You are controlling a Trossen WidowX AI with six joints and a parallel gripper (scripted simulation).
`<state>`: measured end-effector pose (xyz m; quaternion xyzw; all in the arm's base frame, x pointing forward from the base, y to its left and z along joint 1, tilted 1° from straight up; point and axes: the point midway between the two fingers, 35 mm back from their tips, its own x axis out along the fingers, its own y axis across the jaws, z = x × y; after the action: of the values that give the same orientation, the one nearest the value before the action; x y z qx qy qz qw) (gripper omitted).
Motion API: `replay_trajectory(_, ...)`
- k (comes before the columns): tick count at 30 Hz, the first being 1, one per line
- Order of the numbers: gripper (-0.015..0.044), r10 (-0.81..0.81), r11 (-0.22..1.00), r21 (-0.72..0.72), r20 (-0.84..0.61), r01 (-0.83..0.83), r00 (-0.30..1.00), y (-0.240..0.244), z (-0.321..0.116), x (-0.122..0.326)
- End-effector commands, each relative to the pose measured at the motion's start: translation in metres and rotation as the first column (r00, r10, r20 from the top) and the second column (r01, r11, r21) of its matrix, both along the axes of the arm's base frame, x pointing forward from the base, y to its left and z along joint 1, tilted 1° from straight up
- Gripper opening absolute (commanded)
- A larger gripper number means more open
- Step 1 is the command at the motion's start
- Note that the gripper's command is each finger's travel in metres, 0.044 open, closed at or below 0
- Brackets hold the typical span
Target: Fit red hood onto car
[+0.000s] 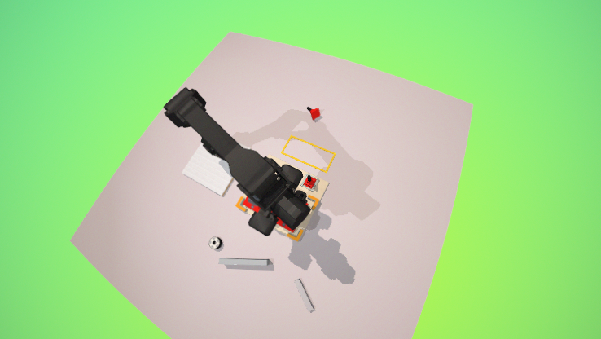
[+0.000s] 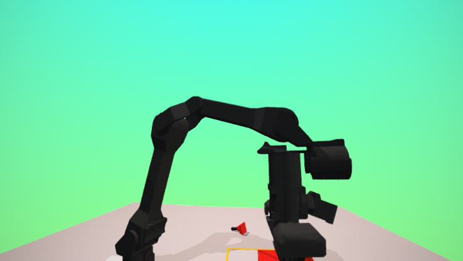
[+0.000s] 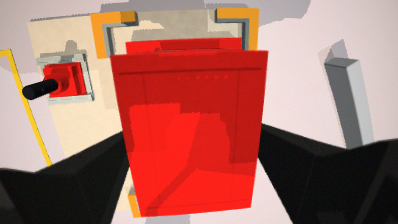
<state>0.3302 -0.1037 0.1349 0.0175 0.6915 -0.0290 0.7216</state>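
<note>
Red fills my wrist view: the hood [image 3: 192, 132] hangs in my claw [image 3: 192, 160], pinched across its 2 long sides, with my dark fingers pressed against it left and right. My jaws stand fairly wide because the shell is wide, and they grip nothing else.

I judge this to be the carry-and-align step. The hood is off the desk [image 1: 379, 126] and held above the car [image 3: 175, 45] in its jig [image 3: 240, 20], near the middle of the desk, a little toward the near edge. From the top view my arm [image 1: 235, 160] covers most of the car, so only slivers of red and the orange jig corners show around it. In the wrist view a strip of the car's red deck peeks out beyond the hood's far edge, between 2 orange corners.

Next, I think, comes squaring the hood's edges with the deck, then a straight slow descent so all 4 pegs meet their holes. The pegs are hidden under the hood, so I cannot tell how well they line up.
</note>
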Motion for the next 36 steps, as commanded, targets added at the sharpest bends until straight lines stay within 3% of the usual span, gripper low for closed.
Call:
replay_trajectory(1, 0.0, 0.008, 1.0, 0.004, -0.008, -0.008, 1.0, 0.001, -0.011, -0.001)
replay_trajectory(10, 0.0, 0.008, 1.0, 0.004, -0.009, -0.008, 1.0, -0.001, -0.045, 0.0)
replay_trajectory(36, 0.0, 0.01, 1.0, 0.003, -0.005, -0.01, 1.0, -0.001, -0.046, -0.001)
